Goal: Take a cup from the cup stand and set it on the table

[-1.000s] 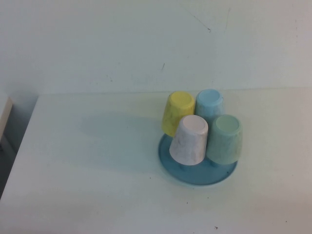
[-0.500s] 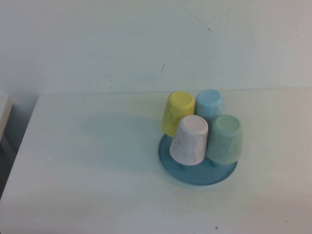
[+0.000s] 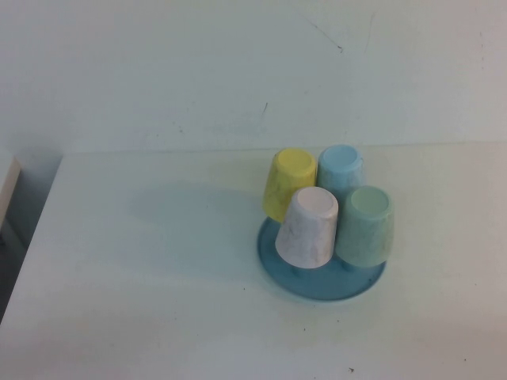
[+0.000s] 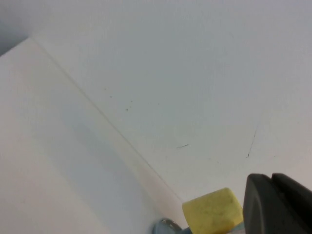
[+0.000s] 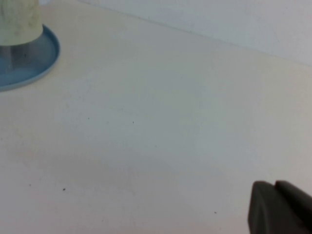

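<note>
High view shows the pinkish cup (image 3: 307,227) upturned on the cup stand (image 3: 320,283), nearest; both hands, left hand (image 4: 278,207) and right hand (image 5: 280,208), are closed off-surface, so I'd open one wide, then lift straight up.

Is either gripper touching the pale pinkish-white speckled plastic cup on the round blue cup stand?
Apart. The high view shows the cup upside down on the cup stand, no arm near; left gripper and right gripper show only in wrist views.
</note>
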Tool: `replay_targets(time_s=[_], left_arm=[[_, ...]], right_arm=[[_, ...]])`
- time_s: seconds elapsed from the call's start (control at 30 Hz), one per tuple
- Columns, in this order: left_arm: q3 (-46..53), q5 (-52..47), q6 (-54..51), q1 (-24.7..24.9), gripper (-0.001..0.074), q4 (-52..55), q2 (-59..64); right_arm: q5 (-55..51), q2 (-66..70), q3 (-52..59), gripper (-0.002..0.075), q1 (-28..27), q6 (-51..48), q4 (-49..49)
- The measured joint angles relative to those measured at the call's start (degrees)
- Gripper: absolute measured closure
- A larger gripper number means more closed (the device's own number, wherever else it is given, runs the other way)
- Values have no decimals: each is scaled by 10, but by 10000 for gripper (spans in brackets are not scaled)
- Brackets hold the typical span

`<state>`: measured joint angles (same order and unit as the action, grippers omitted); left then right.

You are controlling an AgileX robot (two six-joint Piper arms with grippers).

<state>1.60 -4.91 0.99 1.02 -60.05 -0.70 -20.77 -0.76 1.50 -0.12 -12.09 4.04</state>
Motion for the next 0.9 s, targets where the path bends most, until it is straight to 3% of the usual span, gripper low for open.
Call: replay_targets(time_s=[0.17, 0.27, 0.53, 0.77, 0.9], left_arm=[[0, -36, -20, 0, 736, -9, 0], [-27, -91, -90, 0, 736, -1, 2], [-353, -371, -201, 0, 736, 188, 221], [-610, -546, -339, 0, 736, 208, 418], [-694, -602, -368, 0, 736, 234, 521]], right_arm=[[0, 0, 0, 727, 0, 0, 0], [0, 0, 0, 728, 0, 0, 0], [0, 0, 0, 728, 0, 0, 0], [0, 0, 0, 727, 0, 0, 0], [0, 0, 0, 727, 0, 0, 0]])
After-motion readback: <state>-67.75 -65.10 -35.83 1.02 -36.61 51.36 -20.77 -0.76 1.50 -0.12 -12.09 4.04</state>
